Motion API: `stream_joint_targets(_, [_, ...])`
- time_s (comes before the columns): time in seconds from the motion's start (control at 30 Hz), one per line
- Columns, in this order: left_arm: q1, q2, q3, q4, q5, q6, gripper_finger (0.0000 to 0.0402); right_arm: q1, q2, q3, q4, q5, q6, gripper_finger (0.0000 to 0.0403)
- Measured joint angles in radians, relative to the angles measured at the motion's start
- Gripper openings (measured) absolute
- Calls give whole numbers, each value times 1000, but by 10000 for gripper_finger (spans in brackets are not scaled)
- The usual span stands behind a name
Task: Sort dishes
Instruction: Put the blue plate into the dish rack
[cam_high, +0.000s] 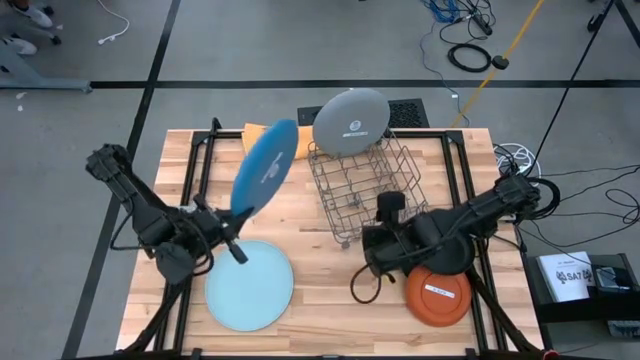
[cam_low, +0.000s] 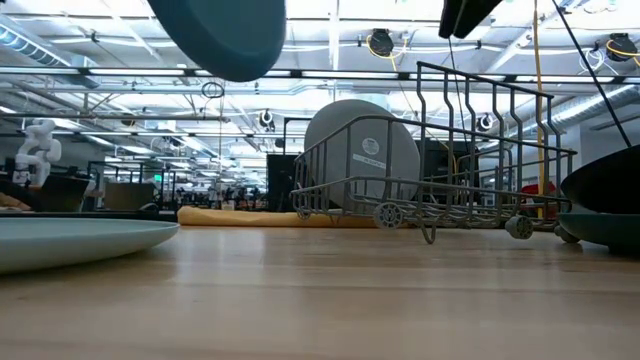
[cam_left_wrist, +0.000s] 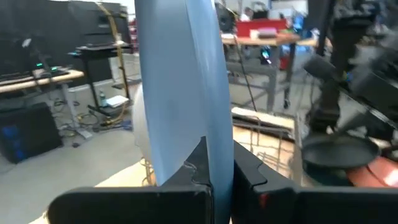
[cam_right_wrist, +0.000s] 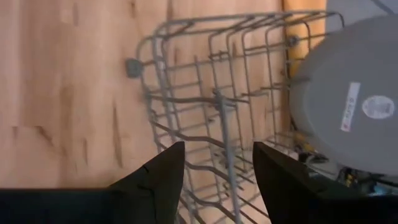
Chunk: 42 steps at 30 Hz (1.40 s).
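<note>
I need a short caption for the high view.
Left gripper lifts a blue plate toward the rack; right gripper waits open.

The rack (cam_high: 362, 190) stood mid-table, its far end blocked by the grey plate (cam_high: 350, 122), the near slots free. A blue plate (cam_high: 264, 167), held aloft, hung left of it. Bare wood (cam_high: 320, 290) lay between the pale plate (cam_high: 250, 285) and the orange plate (cam_high: 437, 295).
</note>
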Motion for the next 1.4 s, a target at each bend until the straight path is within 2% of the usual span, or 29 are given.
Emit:
stream_joint_targets(0.2, [89,0,0,172,290,261,15,-75,0,0,-5,-26,-48,180])
stream_joint_targets(0.27, [110,0,0,207,340,319,15,-96,0,0,10,-66,-67,172])
stream_joint_targets(0.5, [151,-32,0,219,357,381,15,-146,21,-35,93,-204,-162,128])
stream_joint_targets(0.7, [151,-60,0,212,360,382,15,-177,57,-42,120,-212,-188,99])
stream_joint_targets(0.93, [149,-81,0,184,362,380,15,-183,89,-39,286,-303,-245,17])
stream_joint_targets(1.4, [142,-88,0,169,380,375,15,-201,115,-44,548,-342,-312,12])
